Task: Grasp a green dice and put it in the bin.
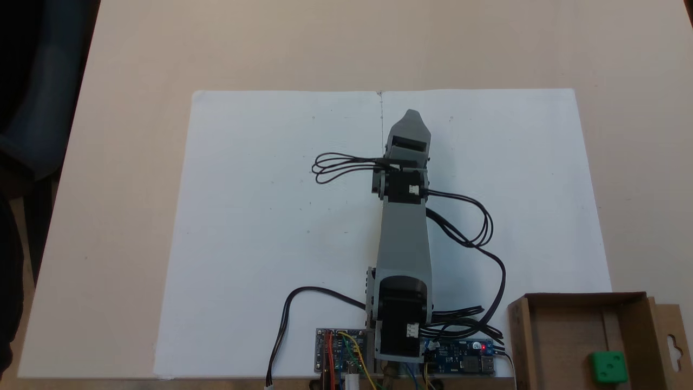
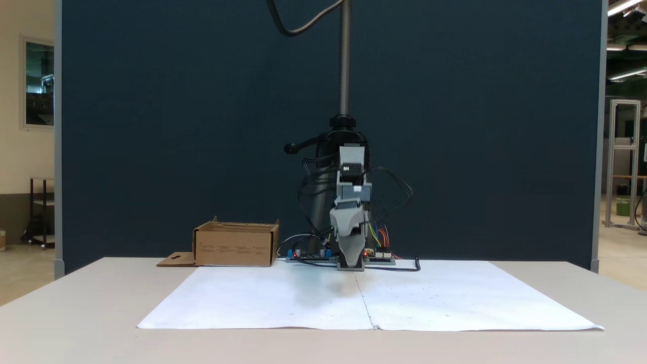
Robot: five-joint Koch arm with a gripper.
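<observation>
The fingers (image 1: 411, 116) point away from the arm's base, out over the white paper (image 1: 260, 233), and hang above it without touching anything. In the top-down fixed view they show as a single grey tapered tip, one jaw behind the other; in the front fixed view the fingers (image 2: 350, 253) point down toward the paper, blurred and again stacked, so whether they are open or closed cannot be told. Nothing is seen between them.

Behind the fingers, the grey arm (image 1: 403, 238) runs back in a straight line to its base at the near edge of the paper in the top-down view, with black cables (image 1: 465, 216) looping off both sides. Two blue circuit boards (image 1: 460, 355) sit beside the base, one with a red light on.

The green dice (image 1: 609, 367) lies inside the bin (image 1: 574, 325), on its floor near the bottom-right corner of the top-down view, well apart from the fingers. The bin stands on the desk (image 1: 124, 162) just off the paper's corner, beside the boards, its flap with the cutout spread flat on the outer side. In the front view the bin (image 2: 236, 245) sits left of the arm, in front of a dark blue partition (image 2: 177, 126), and its walls hide the dice.
</observation>
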